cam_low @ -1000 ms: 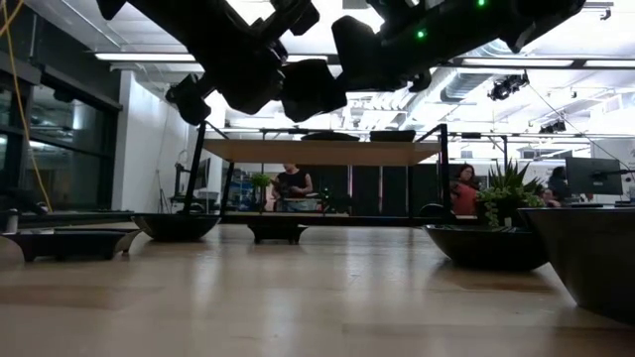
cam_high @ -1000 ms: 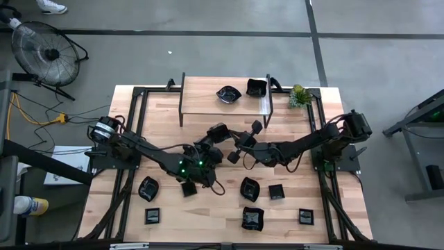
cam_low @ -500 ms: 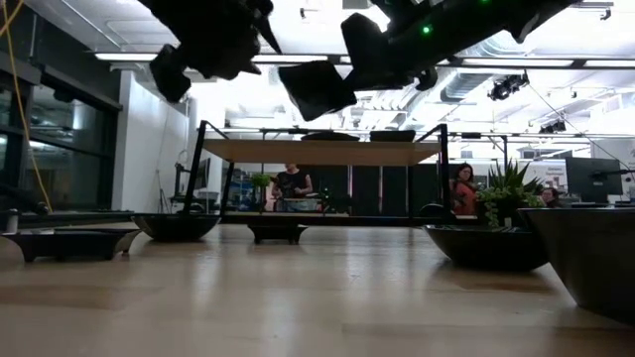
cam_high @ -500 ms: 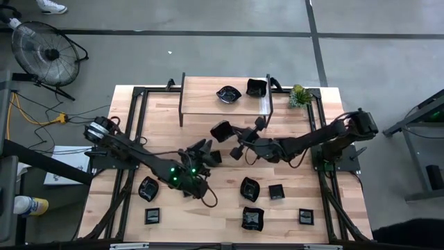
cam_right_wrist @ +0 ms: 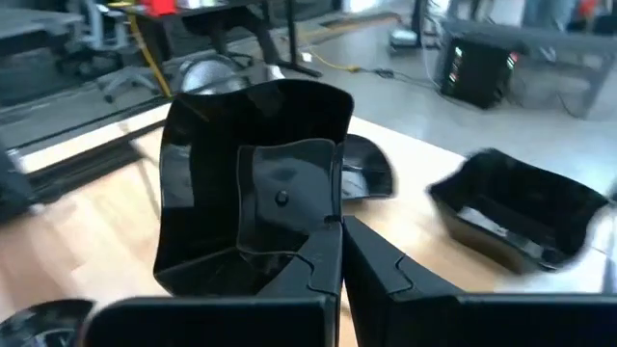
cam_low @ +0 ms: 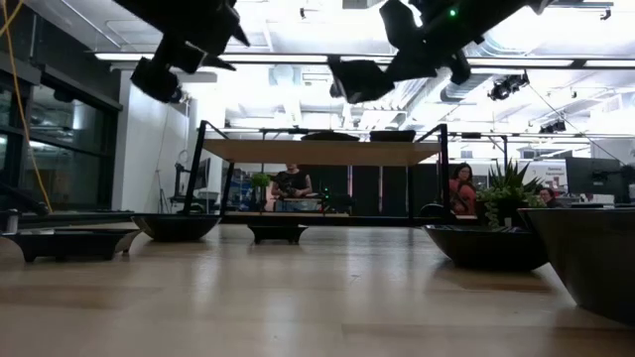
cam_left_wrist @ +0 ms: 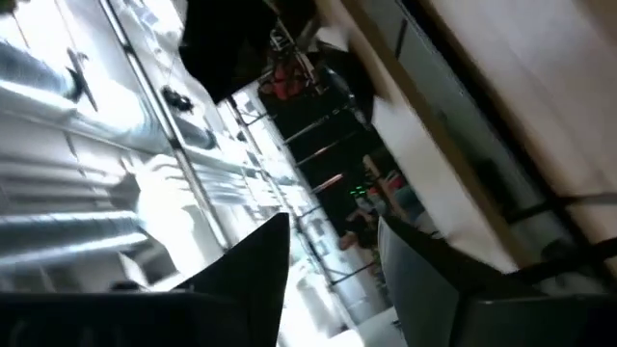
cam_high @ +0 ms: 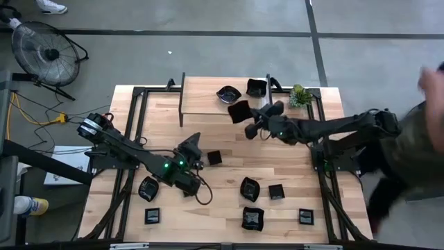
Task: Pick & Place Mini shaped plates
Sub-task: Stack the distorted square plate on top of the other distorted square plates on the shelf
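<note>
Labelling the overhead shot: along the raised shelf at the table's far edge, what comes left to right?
Round wavy dish → square plate held by the right end effector → squarish dish → small green plant, beside the shelf.

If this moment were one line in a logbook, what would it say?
right hand: holding square plate above shelf | left hand: open, mid-table | shelf: two plates

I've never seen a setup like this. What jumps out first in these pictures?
Two dark arms stretch over a wooden table. The right gripper holds a glossy black square dish up beside the raised wooden shelf, where two black dishes already sit. The left gripper hangs empty over the table's middle, with more small black plates scattered along the near edge.
</note>
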Controlling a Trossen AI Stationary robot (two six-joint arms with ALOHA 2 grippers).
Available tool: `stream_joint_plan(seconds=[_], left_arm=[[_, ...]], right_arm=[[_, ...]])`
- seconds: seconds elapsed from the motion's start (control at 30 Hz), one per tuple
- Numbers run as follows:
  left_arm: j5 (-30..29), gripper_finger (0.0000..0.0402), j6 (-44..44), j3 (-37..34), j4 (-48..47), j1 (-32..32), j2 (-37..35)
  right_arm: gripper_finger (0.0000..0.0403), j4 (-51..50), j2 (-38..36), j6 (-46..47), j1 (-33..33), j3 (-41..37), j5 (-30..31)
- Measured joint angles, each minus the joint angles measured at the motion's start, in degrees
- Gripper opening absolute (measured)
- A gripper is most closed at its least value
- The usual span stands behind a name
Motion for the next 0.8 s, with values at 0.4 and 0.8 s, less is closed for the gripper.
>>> stream_joint_plan(seconds=[0.4, 0.8], left_arm=[[-0.27, 0.0156, -43.33, -0.02, -27.30, -3.53, 0.00], [4.18, 0.0156, -52.63, -0.02, -28.53, -5.10, 0.02]], right_arm=[[0.0000, -6.16, -3.99, 12.96, -14.08, 0.00, -10.35], [0.0000, -7.30, -3.99, 20.67, -25.26, 0.00, -21.24]])
